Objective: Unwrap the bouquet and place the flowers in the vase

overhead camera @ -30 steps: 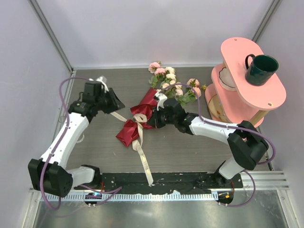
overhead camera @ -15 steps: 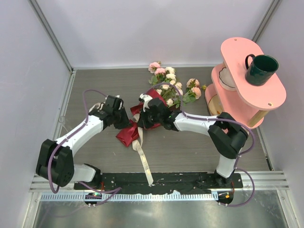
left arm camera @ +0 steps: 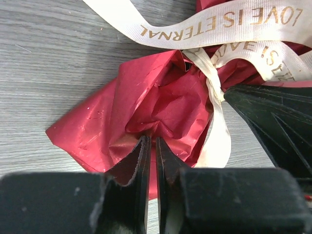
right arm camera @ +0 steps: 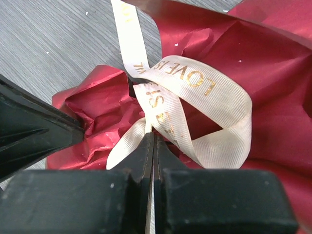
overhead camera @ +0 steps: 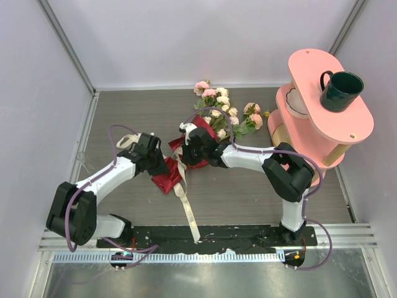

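Gold print "LOVE IS ETERNAL" repeated along cream ribbon [left arm camera: 195, 30] tying bouquet [left arm camera: 161, 97].

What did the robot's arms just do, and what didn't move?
The left gripper moved to the bottom end of the bouquet and closed on its red paper. The right gripper slid a little left and pinched the ribbon at the bow. The bouquet, flowers and green mug stayed put.
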Robot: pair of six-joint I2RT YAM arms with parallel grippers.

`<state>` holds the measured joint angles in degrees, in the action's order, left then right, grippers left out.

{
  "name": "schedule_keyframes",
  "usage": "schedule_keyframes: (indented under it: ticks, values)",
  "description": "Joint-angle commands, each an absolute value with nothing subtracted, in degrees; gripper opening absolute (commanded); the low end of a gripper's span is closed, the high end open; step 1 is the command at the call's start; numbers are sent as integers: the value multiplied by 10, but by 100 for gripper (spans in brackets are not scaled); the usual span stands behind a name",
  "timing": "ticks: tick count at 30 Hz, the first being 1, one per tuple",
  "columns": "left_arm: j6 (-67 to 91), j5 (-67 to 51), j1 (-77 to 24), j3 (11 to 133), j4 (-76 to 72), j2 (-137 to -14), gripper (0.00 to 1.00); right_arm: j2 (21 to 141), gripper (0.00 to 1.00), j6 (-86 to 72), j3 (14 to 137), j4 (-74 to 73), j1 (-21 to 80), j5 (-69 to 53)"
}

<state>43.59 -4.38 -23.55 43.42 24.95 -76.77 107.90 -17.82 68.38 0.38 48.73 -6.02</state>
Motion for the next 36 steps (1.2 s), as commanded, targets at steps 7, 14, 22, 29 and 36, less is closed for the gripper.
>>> schedule_keyframes:
  ticks: [7, 14, 22, 29, 36]
  values:
    - [439, -25, -237, 425, 248, -747, 13, 1107, 17, -142, 703, 11, 500, -57]
    - [441, -32, -237, 420, 235, -757, 13, 1124, 29, -115, 710, 7, 518, -34]
    - [439, -24, -237, 415, 233, -767, 12, 1140, 34, -73, 720, 4, 550, 103]
    - [440, -12, -237, 410, 242, -763, 10, 1138, 22, -64, 728, -9, 563, 169]
    - [441, -5, -237, 407, 244, -772, 7, 1076, 1, -52, 684, 59, 566, 229]
